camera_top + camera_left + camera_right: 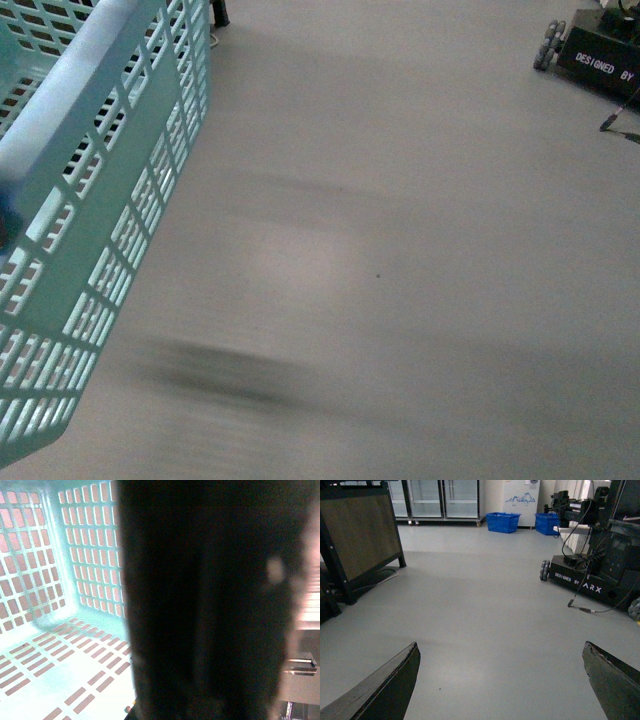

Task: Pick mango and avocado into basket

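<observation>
Teal basket (90,200) tilted at the left, over grey floor (400,250).
The right claw (500,650) is spread wide, empty; the left wrist camera looks inside the basket past a dark blurred shape (210,605), and the left claw is closed on the basket, holding it up.

My right jaws: two matte black fingers (385,690), wedge-shaped, broad at the base and narrowing to blunt tips, edges scuffed paler. My left jaws: seen only as one broad black mass, close up and blurred, with a faint lengthwise ridge; finer detail unreadable.
</observation>
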